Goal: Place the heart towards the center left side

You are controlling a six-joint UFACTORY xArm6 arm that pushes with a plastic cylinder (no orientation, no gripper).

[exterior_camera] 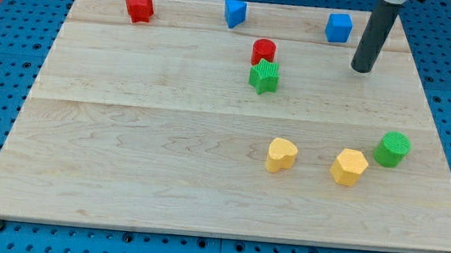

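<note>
The yellow heart (281, 155) lies on the wooden board (143, 136) right of centre, toward the view's bottom. My tip (362, 70) rests on the board at the upper right, well above and to the right of the heart and just below and right of the blue cube (339, 27). A yellow hexagon block (349, 167) lies to the heart's right, with a green cylinder (392, 148) beyond it.
A red cylinder (263, 51) touches a green star (264, 77) just above the board's centre. A red star (139, 7) sits at the top left and a blue angular block (235, 13) at the top middle. A blue pegboard surrounds the board.
</note>
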